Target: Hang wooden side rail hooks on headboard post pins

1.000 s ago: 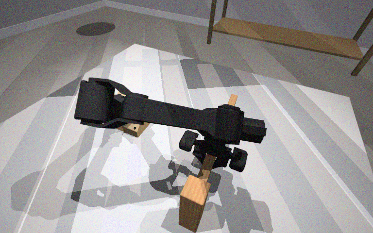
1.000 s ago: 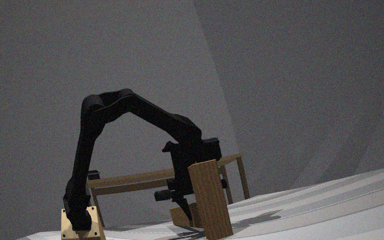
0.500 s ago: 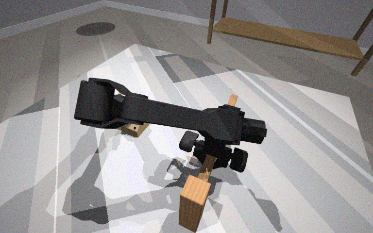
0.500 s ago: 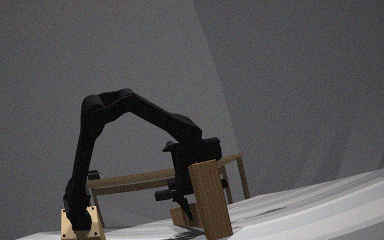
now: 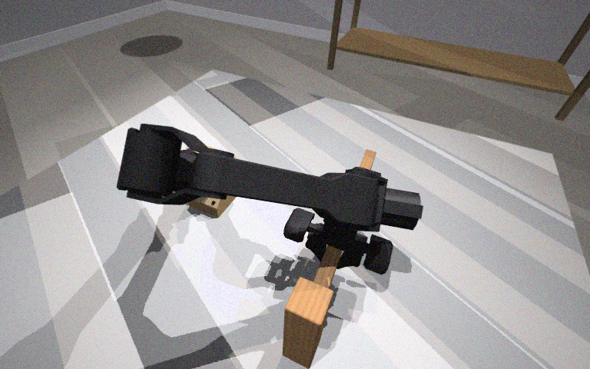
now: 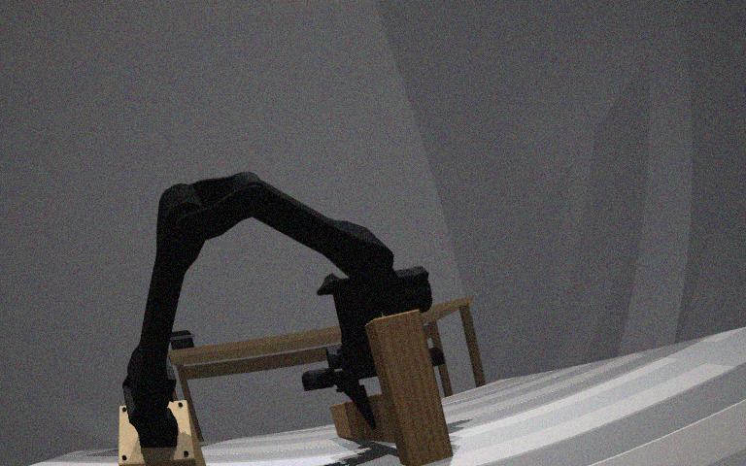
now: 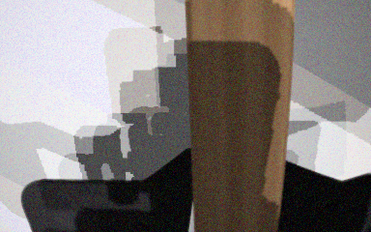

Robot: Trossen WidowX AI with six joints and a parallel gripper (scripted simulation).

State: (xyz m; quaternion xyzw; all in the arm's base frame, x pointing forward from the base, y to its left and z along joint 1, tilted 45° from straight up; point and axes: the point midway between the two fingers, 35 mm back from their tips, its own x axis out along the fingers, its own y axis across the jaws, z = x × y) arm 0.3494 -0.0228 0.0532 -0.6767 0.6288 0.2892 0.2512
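Observation:
The wooden side rail (image 5: pixel 368 159) (image 6: pixel 346 421) (image 7: pixel 239 121) runs under my wrist, from the table (image 5: pixel 478 217) towards the upright headboard post (image 5: pixel 306 317) (image 6: pixel 409 384). My gripper (image 5: pixel 333 257) (image 6: pixel 359 402) (image 7: pixel 218 155) is shut on the rail a short way behind the post. In the top view the rail's near end meets the post's upper part. The far end shows beyond the wrist, low over the table. The steel hooks, the slot and the pins are hidden. In the wrist view the rail fills the middle between my dark fingers.
The arm's wooden base mount (image 5: pixel 213 205) (image 6: pixel 156 439) stands at the left of the table. A low wooden bench (image 5: pixel 452 58) (image 6: pixel 258 349) stands on the floor behind the table. A dark round patch (image 5: pixel 150 44) lies on the floor, far left.

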